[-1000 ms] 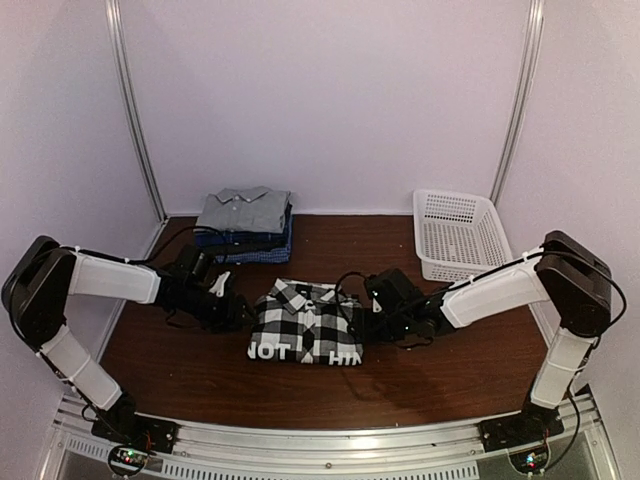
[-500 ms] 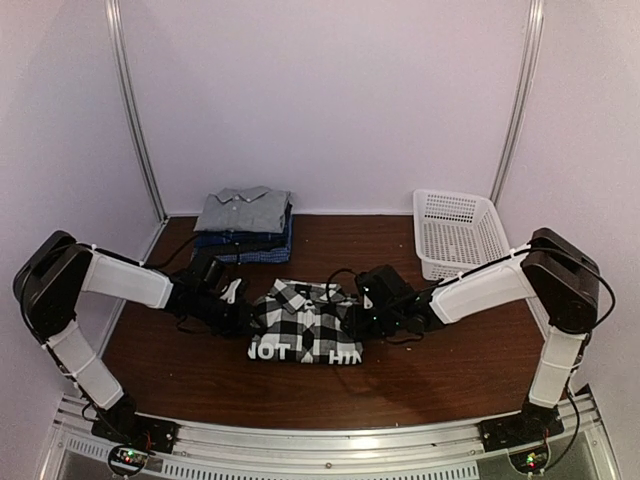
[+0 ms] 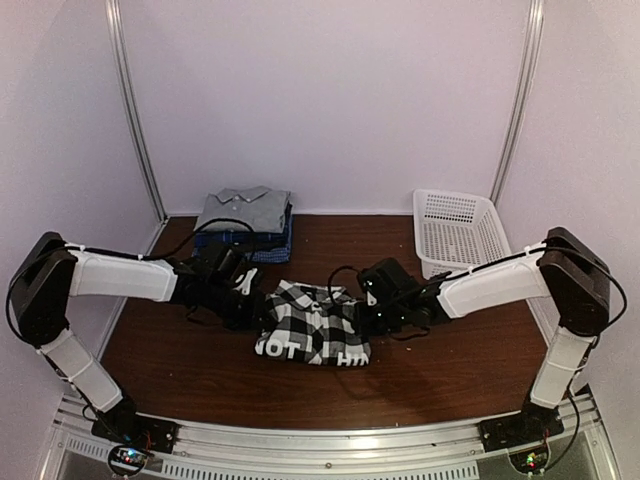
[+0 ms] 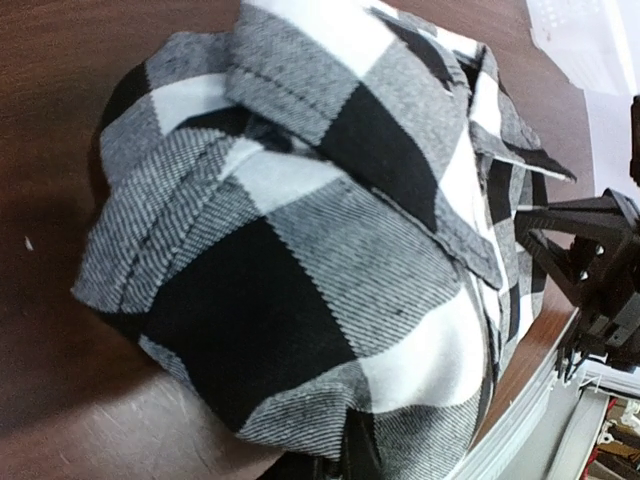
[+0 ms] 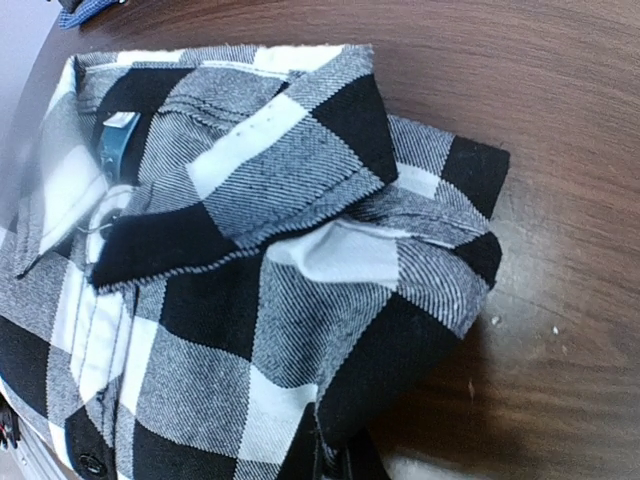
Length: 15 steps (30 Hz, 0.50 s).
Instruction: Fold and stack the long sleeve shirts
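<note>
Left end effector (image 3: 256, 306), right end effector (image 3: 367, 314): tips buried in checked shirt (image 3: 312, 328)

front shirt (image 3: 312, 324) blk/wht check; top stack shirt (image 3: 244, 209) grey; basket (image 3: 456, 232) wht

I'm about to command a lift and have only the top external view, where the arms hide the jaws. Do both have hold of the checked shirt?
Observer: On the left, yes. In its wrist view the black-and-white check shirt puckers down into the left gripper, whose jaws are shut on a folded edge.
Operator: And the right?
Observer: The same. The right gripper has its jaws shut on the folded edge just below the collar.
Operator: Which way up is the shirt?
Observer: Collar side up. The right wrist view shows a blue tag inside the neck.
</note>
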Tool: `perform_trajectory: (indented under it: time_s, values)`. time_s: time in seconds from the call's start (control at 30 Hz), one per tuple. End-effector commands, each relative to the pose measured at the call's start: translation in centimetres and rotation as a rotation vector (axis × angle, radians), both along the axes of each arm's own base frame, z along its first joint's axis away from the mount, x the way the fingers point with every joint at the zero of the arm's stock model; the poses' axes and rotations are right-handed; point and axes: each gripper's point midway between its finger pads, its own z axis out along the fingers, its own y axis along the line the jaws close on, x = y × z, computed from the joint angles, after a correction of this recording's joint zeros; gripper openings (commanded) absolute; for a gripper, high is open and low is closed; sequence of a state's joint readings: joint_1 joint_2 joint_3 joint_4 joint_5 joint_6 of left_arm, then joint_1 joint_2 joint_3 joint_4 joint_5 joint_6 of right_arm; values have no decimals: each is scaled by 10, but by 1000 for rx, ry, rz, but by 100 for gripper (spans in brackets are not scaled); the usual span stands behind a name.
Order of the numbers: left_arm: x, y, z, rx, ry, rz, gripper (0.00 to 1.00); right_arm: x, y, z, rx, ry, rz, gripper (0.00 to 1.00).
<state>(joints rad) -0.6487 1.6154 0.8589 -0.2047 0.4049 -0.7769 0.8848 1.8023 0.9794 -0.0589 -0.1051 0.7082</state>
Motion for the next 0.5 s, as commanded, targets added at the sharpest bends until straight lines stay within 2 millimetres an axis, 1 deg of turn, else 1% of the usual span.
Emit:
perform_trajectory:
  time_s: [0.0,0.07,0.1,0.23,0.3,0.37,0.47]
  values:
    - [-26,-8,14,9,-4,-28,0,-18,-21,14,-19,-9,15,0]
    - [-39,-9,8,25,6,-33,0,-29,-33,11,-31,2,11,0]
    - [-47,-12,5,27,12,-44,0,-38,-41,7,-41,14,9,0]
    - [-76,-22,-10,50,28,-74,0,-65,-62,-1,-49,40,-2,0]
    - [-86,-27,-17,53,34,-82,0,-75,-75,-7,-63,54,-24,0]
    - [-94,-34,-21,38,43,-87,0,-82,-89,-12,-80,55,-53,0]
    - [-98,-44,-24,40,39,-94,0,-89,-107,-16,-104,57,-86,0]
